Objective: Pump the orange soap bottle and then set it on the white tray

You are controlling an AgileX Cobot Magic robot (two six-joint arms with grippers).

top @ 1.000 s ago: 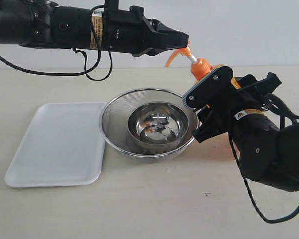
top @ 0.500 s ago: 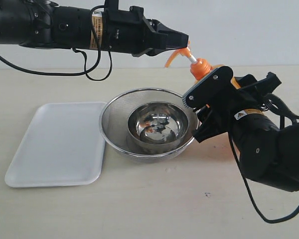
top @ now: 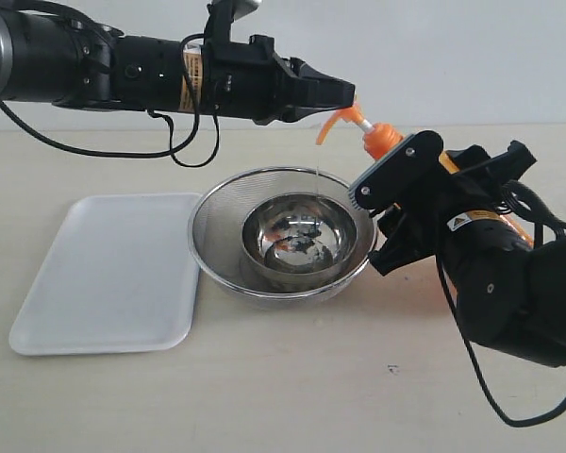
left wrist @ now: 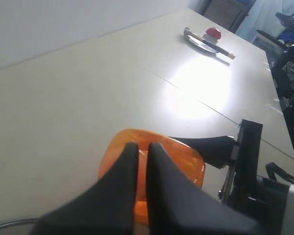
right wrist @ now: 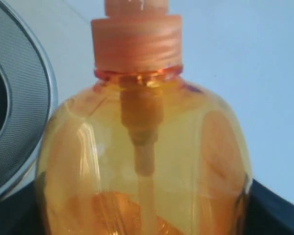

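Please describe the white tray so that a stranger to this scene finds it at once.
Find the round mesh strainer in the middle of the beige table. Directly left of it in the exterior view lies the white tray. It is the only flat, rectangular, plain white thing there; the strainer is round and metallic.

Exterior camera standing off the table (top: 292, 396), looking slightly downward across the whole work area, left wrist camera peering along the left gripper (left wrist: 139, 146) onto the orange soap bottle (left wrist: 183, 159) from close above, right wrist camera crowding the bottle's body, all three sharing that bottle
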